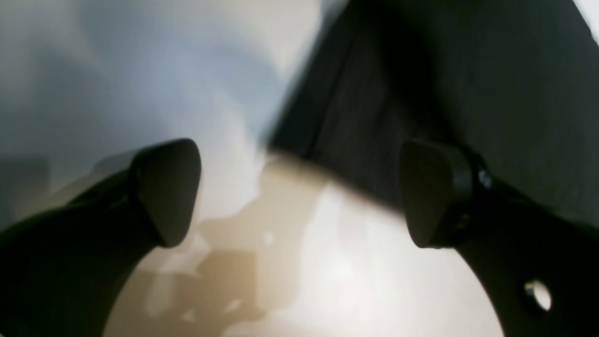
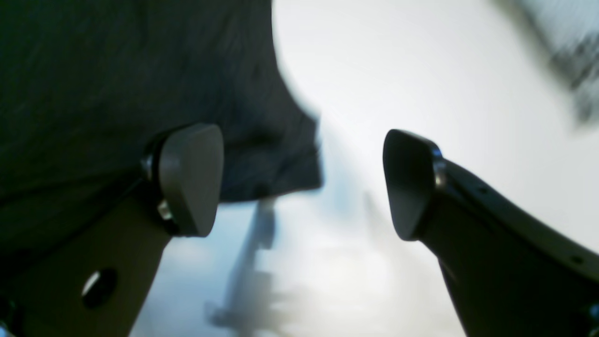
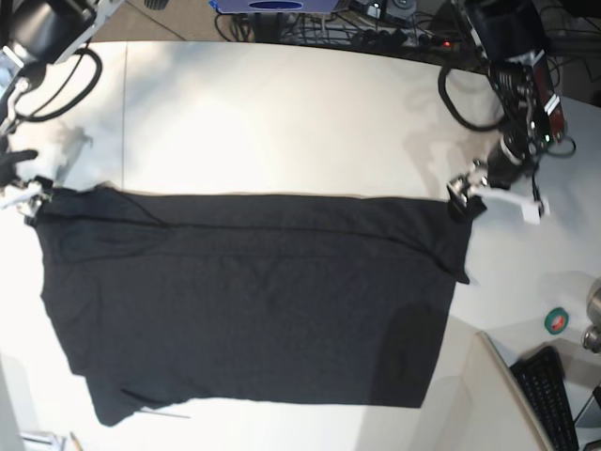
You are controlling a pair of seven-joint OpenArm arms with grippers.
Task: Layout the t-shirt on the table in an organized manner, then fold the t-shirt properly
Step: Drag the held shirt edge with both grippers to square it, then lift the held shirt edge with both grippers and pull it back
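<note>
The black t-shirt [image 3: 254, 301] lies spread flat across the off-white table [image 3: 282, 122], plain side up, with a straight top edge. At the shirt's upper right corner my left gripper [image 3: 460, 199] stands open. In the left wrist view the left gripper [image 1: 302, 194] has nothing between its fingers, and the t-shirt [image 1: 444, 70] lies just beyond them on the table [image 1: 337, 262]. My right gripper [image 3: 23, 195] is at the shirt's upper left corner. Seen from the right wrist, this gripper [image 2: 299, 182] is open beside a corner of the t-shirt [image 2: 117, 79], with bare table [image 2: 398, 70] to the right.
A green tape roll [image 3: 556, 321], a metal object [image 3: 593, 324] and a black keyboard [image 3: 549, 395] sit at the right edge. Cables and equipment [image 3: 376, 23] line the far edge. The shirt's bottom hem lies close to the table's near edge.
</note>
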